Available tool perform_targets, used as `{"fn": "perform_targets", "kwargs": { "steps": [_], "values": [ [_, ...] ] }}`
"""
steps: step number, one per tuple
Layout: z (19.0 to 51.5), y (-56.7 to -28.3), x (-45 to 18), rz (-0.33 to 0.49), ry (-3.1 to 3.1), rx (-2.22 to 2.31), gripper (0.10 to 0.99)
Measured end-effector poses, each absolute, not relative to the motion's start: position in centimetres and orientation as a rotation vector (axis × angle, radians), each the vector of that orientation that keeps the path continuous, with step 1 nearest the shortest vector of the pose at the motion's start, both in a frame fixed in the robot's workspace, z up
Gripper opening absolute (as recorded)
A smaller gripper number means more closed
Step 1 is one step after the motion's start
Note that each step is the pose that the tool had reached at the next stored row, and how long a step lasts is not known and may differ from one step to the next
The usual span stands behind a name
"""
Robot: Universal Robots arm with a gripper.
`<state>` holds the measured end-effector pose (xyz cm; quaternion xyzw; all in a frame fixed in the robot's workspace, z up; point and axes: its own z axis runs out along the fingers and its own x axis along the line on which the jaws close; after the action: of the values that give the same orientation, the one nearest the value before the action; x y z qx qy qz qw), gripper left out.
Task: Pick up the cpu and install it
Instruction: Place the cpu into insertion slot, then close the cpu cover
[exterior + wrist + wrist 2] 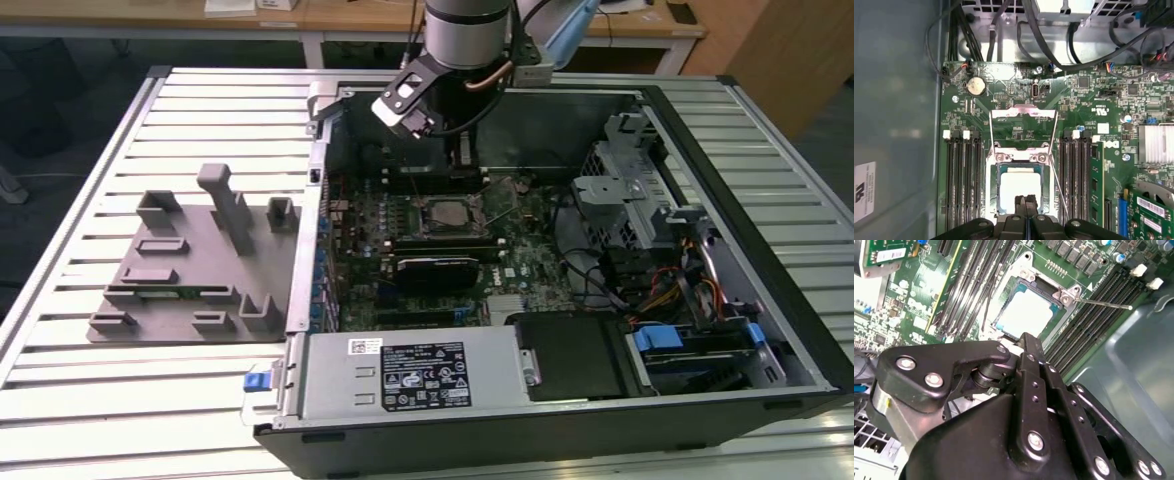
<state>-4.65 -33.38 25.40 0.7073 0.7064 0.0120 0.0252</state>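
In the socket | cpu flat, square, pale silver | black claw pressed together over it

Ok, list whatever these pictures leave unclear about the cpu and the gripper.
- Near edge of the cpu: first wrist view, covered by the gripper.
- Whether gripper touches cpu: second wrist view, the gripper's own body blocks the contact spot.
- How the cpu sits in the socket: exterior view, too small to judge.
- Markings on the cpu: both wrist views, washed out by glare.

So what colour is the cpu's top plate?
Pale silver-grey cpu, clearest in the first wrist view.
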Motion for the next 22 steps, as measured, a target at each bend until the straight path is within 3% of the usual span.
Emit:
{"fn": "perform_targets", "kwargs": {
  "steps": [22],
  "values": [
    [25.4,-33.4,-3.0,0.040,2.185,2.188,0.106]
  ]
}}
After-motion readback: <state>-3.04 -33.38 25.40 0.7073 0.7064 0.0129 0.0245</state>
